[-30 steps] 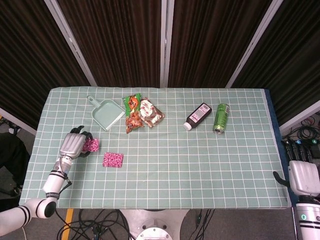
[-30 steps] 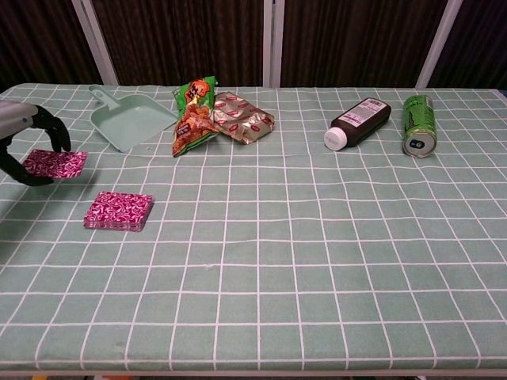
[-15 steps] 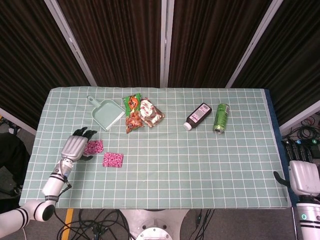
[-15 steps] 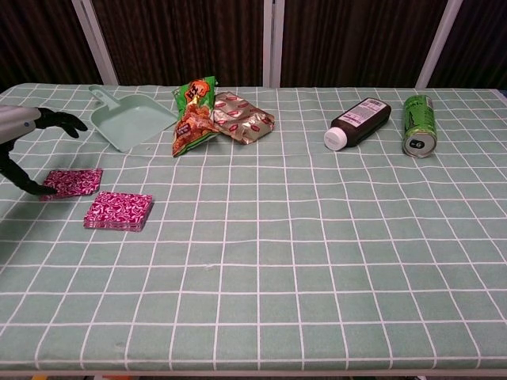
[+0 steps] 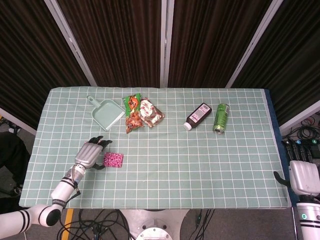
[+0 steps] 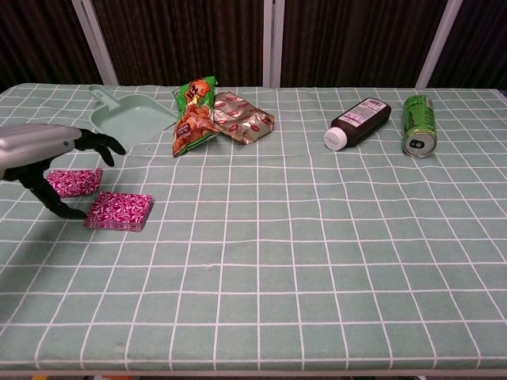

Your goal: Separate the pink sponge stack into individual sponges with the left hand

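Note:
The pink sponge stack (image 6: 120,210) (image 5: 114,159) lies flat on the green checked table near its left front. One single pink sponge (image 6: 74,181) lies flat just to the left of the stack and a little behind it; the head view hides it under my hand. My left hand (image 6: 47,150) (image 5: 90,154) hovers over this single sponge with its fingers spread and nothing in it. Its thumb reaches down by the stack's left edge. My right hand (image 5: 303,177) hangs off the table's right front corner, with its fingers in view.
A mint dustpan (image 6: 131,120) lies behind the sponges. Two snack bags (image 6: 226,111) sit at the back middle. A dark bottle (image 6: 358,122) and a green can (image 6: 419,125) lie on their sides at the back right.
My left hand set the single sponge down, opened its fingers and moved right toward the stack. The right hand has not moved.

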Tool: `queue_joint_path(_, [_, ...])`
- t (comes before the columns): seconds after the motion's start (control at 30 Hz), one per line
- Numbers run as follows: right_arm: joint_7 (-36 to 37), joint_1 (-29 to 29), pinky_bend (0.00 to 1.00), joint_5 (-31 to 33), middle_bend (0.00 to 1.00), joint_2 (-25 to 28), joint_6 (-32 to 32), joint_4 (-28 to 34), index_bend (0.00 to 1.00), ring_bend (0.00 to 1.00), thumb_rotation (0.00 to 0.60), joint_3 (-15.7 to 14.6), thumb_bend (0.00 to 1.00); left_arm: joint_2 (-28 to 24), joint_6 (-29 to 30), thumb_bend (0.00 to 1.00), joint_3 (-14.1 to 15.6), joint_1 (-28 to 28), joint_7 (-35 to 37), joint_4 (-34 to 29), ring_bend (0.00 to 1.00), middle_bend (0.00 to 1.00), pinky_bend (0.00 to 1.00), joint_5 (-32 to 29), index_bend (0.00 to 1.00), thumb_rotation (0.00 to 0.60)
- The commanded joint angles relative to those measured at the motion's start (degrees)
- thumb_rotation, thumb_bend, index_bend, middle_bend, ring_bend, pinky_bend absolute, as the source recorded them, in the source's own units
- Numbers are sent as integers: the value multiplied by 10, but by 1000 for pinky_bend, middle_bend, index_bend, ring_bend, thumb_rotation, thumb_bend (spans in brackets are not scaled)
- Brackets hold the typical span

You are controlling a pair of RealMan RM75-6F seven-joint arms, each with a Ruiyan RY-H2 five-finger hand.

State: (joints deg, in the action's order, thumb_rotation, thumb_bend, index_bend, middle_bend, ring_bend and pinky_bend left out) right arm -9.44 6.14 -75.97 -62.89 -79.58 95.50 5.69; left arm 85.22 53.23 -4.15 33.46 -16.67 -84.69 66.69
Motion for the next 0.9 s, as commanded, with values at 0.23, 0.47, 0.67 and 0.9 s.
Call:
queue_joint_path(0.23, [15, 0, 0, 1, 0, -1, 4, -10, 0, 0, 600, 1, 146, 55, 5, 133, 7, 10, -47, 13, 53, 245, 141, -17, 162, 600])
queue_joint_path(0.47, [30, -1, 0, 1, 0, 0, 5, -18, 0, 0, 600, 1, 146, 69, 16, 137, 8, 9, -61, 25, 54, 261, 141, -19, 187, 600])
queue_joint_path(0.67, [30, -1, 0, 0, 0, -1, 5, -20, 0, 0, 600, 1, 145, 65, 24, 139, 7, 8, -67, 29, 54, 281, 137, -19, 228, 600])
queue_joint_path(0.9, [23, 1, 0, 0, 0, -1, 7, -17, 0, 0, 600, 0, 145, 63, 21, 145, 7, 8, -70, 32, 55, 296, 136, -26, 272, 600])
